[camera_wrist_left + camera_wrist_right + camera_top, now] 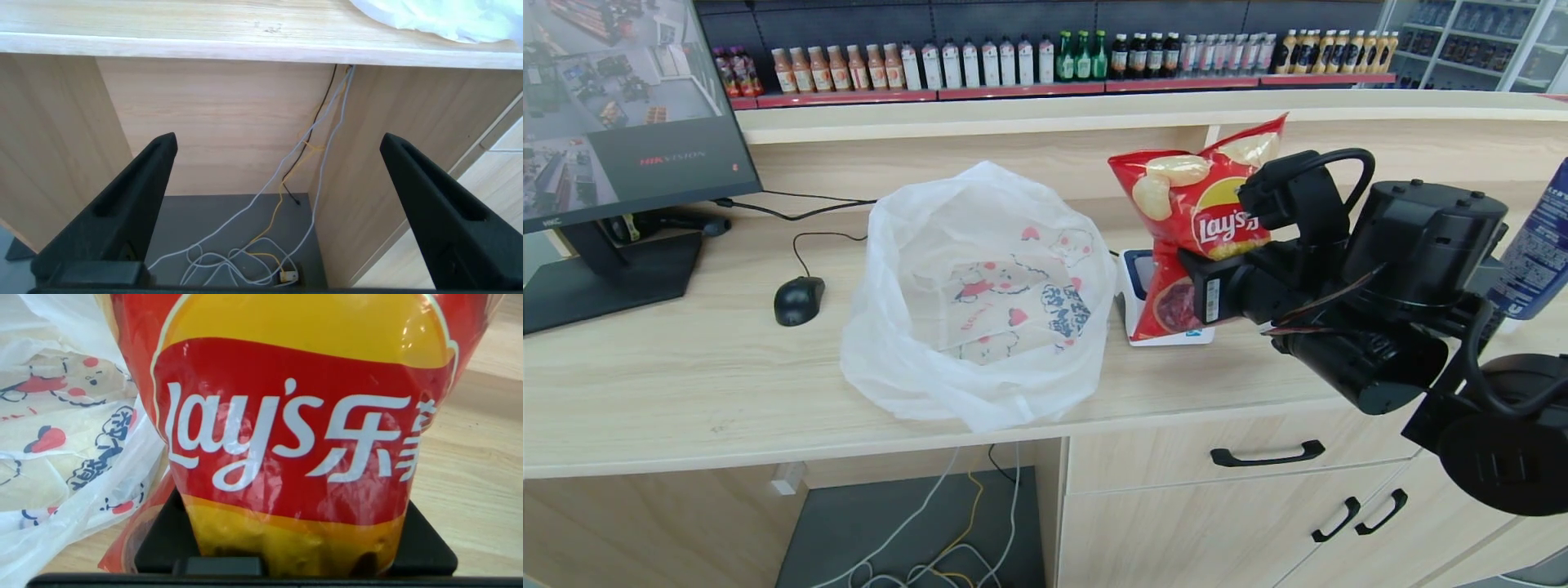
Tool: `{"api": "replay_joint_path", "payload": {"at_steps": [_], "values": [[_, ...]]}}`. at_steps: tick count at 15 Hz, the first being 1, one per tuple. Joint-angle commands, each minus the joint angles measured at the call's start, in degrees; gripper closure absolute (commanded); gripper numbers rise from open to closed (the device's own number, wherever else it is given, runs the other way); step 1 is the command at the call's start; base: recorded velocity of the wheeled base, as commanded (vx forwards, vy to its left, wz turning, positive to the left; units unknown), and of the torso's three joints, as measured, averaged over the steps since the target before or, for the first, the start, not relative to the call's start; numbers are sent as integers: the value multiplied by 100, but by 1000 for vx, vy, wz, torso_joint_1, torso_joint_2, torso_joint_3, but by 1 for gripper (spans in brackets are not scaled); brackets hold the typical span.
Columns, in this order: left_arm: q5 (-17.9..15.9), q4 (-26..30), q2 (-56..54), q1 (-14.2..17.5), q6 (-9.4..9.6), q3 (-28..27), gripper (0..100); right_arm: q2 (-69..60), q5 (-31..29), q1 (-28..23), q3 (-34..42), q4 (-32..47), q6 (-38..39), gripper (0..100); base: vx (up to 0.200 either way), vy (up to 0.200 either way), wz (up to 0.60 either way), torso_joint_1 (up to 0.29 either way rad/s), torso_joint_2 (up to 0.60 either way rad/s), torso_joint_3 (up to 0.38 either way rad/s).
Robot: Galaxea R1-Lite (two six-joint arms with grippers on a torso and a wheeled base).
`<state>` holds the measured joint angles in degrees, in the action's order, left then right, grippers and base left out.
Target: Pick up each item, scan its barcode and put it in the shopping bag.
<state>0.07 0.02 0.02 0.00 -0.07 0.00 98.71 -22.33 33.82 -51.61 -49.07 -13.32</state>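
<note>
- Head view: the right jaws are clenched on the crisp packet (1194, 214), gripping it at mid-height. The packet hangs upright over the scanner (1131, 282), its lower end just before the scanner's face.
- The shopping bag (980, 302) lies open on the desk (686, 376), just beside the scanner on the robot's left. A blue bottle (1535, 245) stands at the desk's right end, probably another item to scan.
- The step in hand appears to be the scan. The barcode cannot be seen. To do it well, the printed panel should be turned to face the scanner window and held steady and close, without pressing the packet onto the housing.
- Left wrist view: the left jaws are released, spread wide and empty, in front of the desk edge (163, 37) and facing the recess with loose cables (270, 220). A fold of the shopping bag (441, 16) lies on the desk near the edge.
- This arm is well apart from the work. It could steady the bag's rim later, but it would need to move forward over the desk first.
- Right wrist view: the crisp packet (294, 441) sits between the right jaws, with the shopping bag (65, 441) close alongside it.
- The packet is air-filled and slippery. A firm but gentle hold suits it, followed by a short sideways carry and a release low over the bag's mouth.
</note>
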Motion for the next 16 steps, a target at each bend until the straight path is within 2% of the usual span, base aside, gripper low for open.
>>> {"api": "replay_joint_path", "payload": {"at_steps": [1,16], "values": [[1,6,-2,0,-1,0,0,-1,1,2,2,2,-4,100,0,0,0,0,0,0],[1,6,-2,0,-1,0,0,-528,18,37,398,-217,5,100,0,0,0,0,0,0]]}}
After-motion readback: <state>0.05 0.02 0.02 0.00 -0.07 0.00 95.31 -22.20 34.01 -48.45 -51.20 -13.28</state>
